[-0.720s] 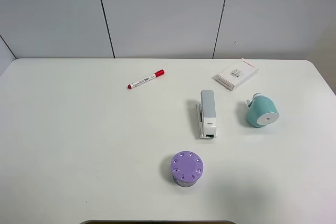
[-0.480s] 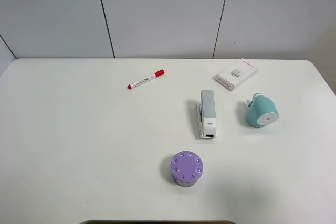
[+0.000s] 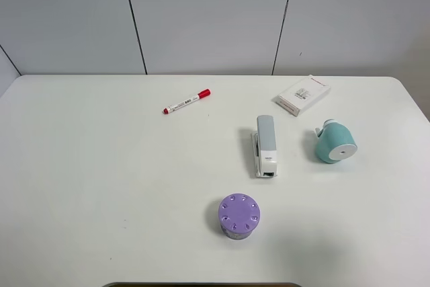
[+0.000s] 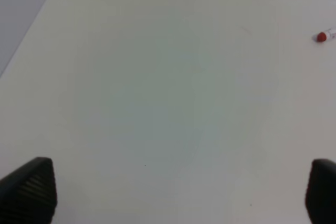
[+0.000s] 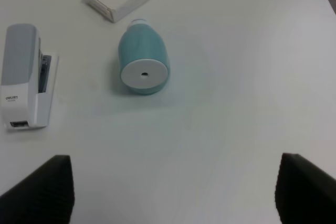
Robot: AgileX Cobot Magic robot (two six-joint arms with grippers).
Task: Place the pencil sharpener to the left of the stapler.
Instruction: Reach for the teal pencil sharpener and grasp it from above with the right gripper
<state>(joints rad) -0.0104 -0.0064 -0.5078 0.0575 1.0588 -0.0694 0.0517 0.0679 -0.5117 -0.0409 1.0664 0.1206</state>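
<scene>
The teal pencil sharpener (image 3: 335,142) lies on its side on the white table, its flat white face toward the front, to the right of the stapler (image 3: 265,144). The light-grey and white stapler lies lengthwise near the table's middle. In the right wrist view the sharpener (image 5: 143,59) and stapler (image 5: 23,74) lie well ahead of my right gripper (image 5: 172,190), which is open with nothing between its dark fingertips (image 5: 39,190). My left gripper (image 4: 173,192) is open too, over bare table. Neither arm shows in the exterior view.
A flat white box with red print (image 3: 302,95) lies behind the sharpener. A red-capped marker (image 3: 186,101) lies at the back left of the stapler. A purple dotted-top cylinder (image 3: 238,216) stands in front of the stapler. The table's right edge (image 3: 411,109) runs close to the sharpener.
</scene>
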